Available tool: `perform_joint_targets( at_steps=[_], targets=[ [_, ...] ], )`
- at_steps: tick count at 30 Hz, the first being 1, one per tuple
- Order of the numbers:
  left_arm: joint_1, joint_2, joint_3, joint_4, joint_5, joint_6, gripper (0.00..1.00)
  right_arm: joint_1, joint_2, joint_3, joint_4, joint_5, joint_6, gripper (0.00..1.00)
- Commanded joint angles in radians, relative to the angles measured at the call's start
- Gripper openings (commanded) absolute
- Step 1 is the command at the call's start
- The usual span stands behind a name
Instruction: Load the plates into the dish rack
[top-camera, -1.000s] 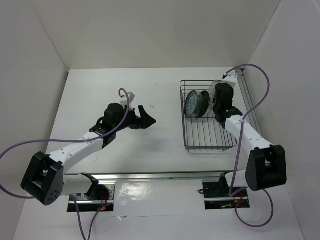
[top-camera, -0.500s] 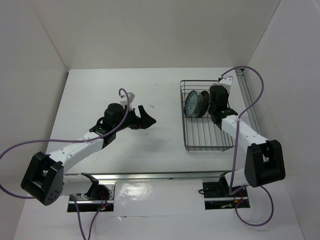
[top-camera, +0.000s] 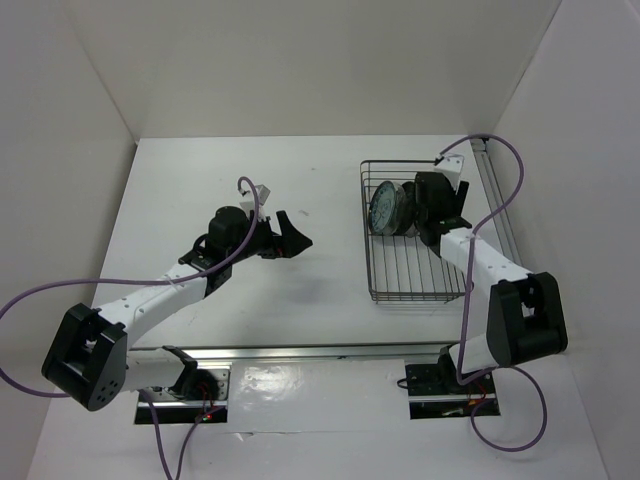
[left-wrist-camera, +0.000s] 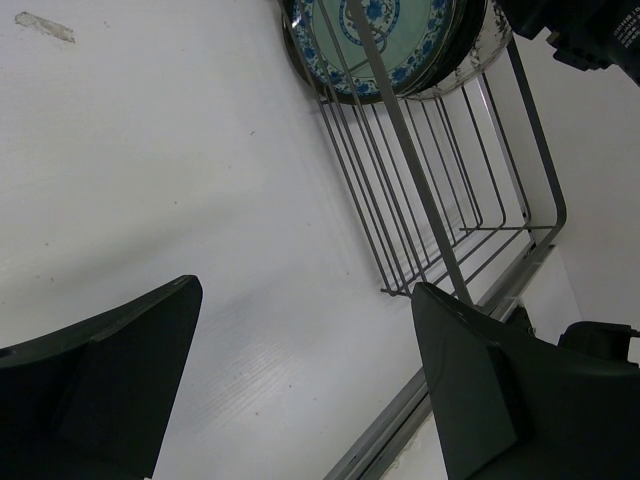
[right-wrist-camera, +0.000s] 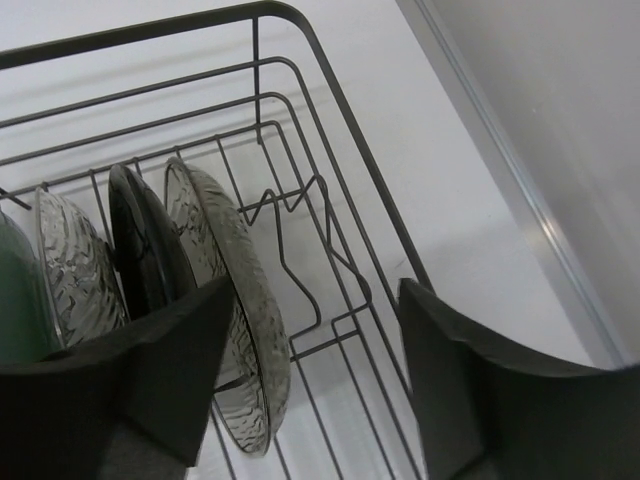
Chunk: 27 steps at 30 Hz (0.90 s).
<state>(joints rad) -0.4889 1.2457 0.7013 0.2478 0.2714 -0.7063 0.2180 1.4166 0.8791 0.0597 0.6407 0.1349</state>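
The dish rack (top-camera: 415, 262) stands at the right of the table, a dark wire basket. Several plates (top-camera: 390, 207) stand on edge in its far end. In the right wrist view they line up from the left: blue-green (right-wrist-camera: 12, 300), clear glass (right-wrist-camera: 70, 275), black (right-wrist-camera: 145, 250), grey-beige (right-wrist-camera: 235, 330). My right gripper (right-wrist-camera: 315, 370) hangs open over the rack. The grey-beige plate's rim stands free just inside its left finger (right-wrist-camera: 130, 390). My left gripper (top-camera: 295, 236) is open and empty above mid-table. Its wrist view shows the blue-green plate (left-wrist-camera: 390, 40) and the rack (left-wrist-camera: 440, 200).
A metal rail (top-camera: 330, 352) runs along the near table edge. Another rail (right-wrist-camera: 520, 190) runs close beside the rack's right side. White walls enclose the table at the left, back and right.
My right gripper has opened and let go of the grey-beige plate, which now stands in the rack. The right wrist has shifted slightly left. The left arm has not moved.
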Motion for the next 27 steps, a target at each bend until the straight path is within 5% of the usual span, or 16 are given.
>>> perform_joint_targets(
  at_steps=[1, 4, 9, 12, 17, 27],
  targets=[
    [-0.002, -0.017, 0.004, 0.053, 0.022, 0.022, 1.0, 0.014, 0.005, 0.052, -0.003, 0.033, 0.022, 0.79],
    [-0.002, -0.017, 0.004, 0.053, 0.022, 0.022, 1.0, 0.014, 0.005, 0.061, -0.012, 0.042, 0.022, 0.88],
    [-0.002, -0.017, 0.004, 0.053, 0.022, 0.022, 1.0, 0.014, -0.022, 0.07, -0.021, 0.033, 0.022, 0.89],
    [-0.002, -0.017, 0.004, 0.053, 0.022, 0.022, 1.0, 0.014, -0.047, 0.089, -0.044, 0.033, 0.04, 1.0],
    [-0.002, -0.026, 0.013, 0.007, -0.018, 0.031, 1.0, 0.024, -0.125, 0.158, -0.142, -0.009, 0.075, 1.0],
    [-0.002, -0.014, 0.327, -0.494, -0.3, -0.018, 1.0, 0.13, -0.278, 0.307, -0.53, -0.113, 0.181, 1.0]
  ],
)
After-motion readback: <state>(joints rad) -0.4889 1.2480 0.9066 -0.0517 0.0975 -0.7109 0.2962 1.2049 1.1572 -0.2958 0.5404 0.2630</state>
